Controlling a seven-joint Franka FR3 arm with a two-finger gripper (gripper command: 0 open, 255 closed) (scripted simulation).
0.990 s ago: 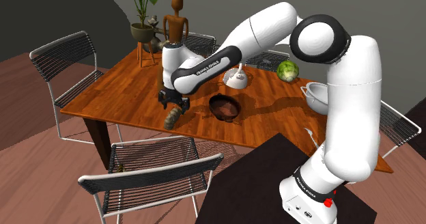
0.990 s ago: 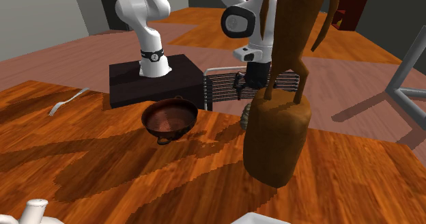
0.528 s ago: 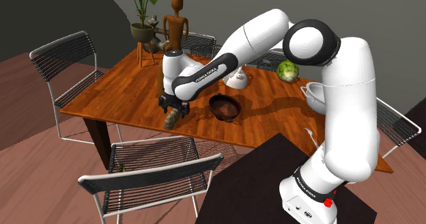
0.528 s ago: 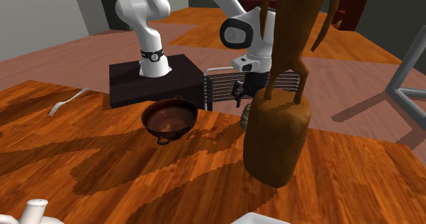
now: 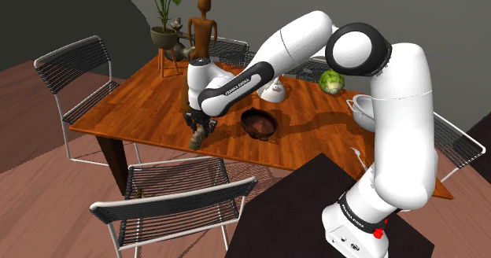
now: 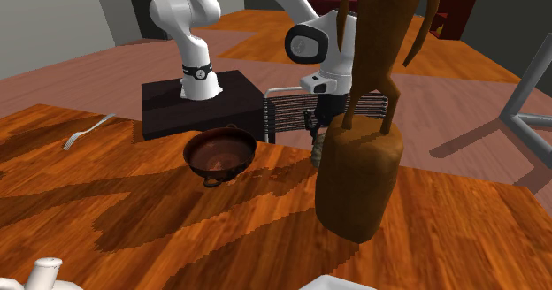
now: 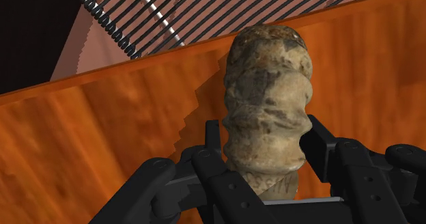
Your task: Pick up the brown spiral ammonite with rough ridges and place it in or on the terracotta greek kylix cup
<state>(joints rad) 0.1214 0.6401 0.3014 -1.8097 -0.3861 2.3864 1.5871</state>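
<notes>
The brown ridged ammonite (image 7: pixel 267 96) stands on edge on the wooden table (image 5: pixel 134 99), close to the table's edge. My gripper (image 7: pixel 264 139) is down over it, and both black fingers (image 7: pixel 213 146) press against its sides, so it is shut on the ammonite. In the shoulder view the gripper (image 5: pixel 198 123) covers the top of the ammonite (image 5: pixel 196 140). The terracotta kylix cup (image 5: pixel 258 123) sits on the table a short way to that view's right. In the second exterior view the ammonite (image 6: pixel 315 152) is partly hidden behind a wooden figure, with the cup (image 6: pixel 219 153) to its left.
A tall brown wooden figure (image 6: pixel 361 164) stands close beside the gripper. A potted plant (image 5: pixel 165 16), a white jug (image 5: pixel 273 90), a green cabbage (image 5: pixel 332 81), a white bowl (image 5: pixel 363 109) and a fork (image 6: pixel 84 131) are on the table. Wire chairs (image 5: pixel 169 195) stand around it.
The gripper came down over the ammonite, then its fingers closed on the ammonite's sides. The ammonite and cup have stayed in place.
</notes>
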